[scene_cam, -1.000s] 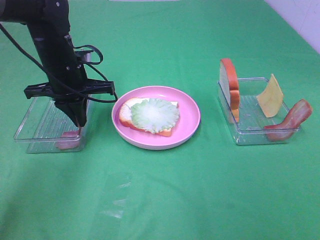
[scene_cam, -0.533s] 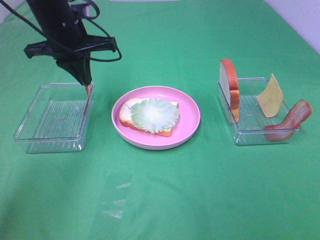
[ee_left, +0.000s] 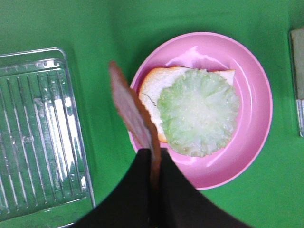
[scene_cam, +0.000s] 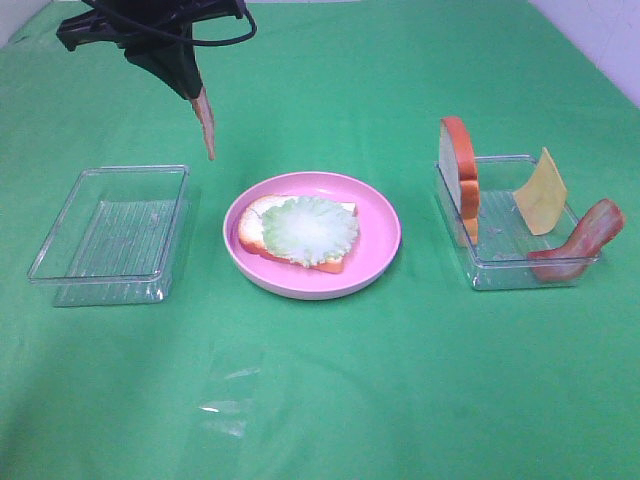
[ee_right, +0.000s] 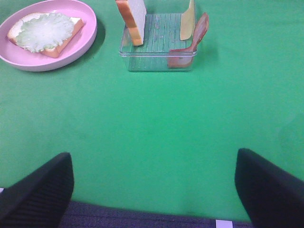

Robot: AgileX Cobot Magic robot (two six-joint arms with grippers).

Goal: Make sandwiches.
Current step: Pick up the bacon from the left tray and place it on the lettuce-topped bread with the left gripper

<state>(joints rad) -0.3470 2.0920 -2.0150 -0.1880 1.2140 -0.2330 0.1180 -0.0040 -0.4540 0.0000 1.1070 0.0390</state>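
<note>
On the pink plate (scene_cam: 383, 225) lies a bread slice (scene_cam: 250, 226) with a lettuce leaf (scene_cam: 310, 230) on top. My left gripper (scene_cam: 194, 88) is shut on a bacon strip (scene_cam: 207, 125), which hangs high above the cloth between the left tray and the plate. The left wrist view shows the strip (ee_left: 129, 107) in the gripper (ee_left: 153, 167), beside the lettuce (ee_left: 198, 111). The right tray (scene_cam: 505, 272) holds an upright bread slice (scene_cam: 460, 178), a cheese square (scene_cam: 541, 192) and a second bacon strip (scene_cam: 582, 240). My right gripper (ee_right: 152, 199) is open and empty, well short of that tray (ee_right: 156, 61).
An empty clear tray (scene_cam: 110, 235) stands left of the plate. A green cloth (scene_cam: 330, 380) covers the table. The right arm does not show in the exterior high view.
My left gripper has lifted the bacon strip out of the left tray and carried it up and a little right, toward the plate. The tray is now empty.
</note>
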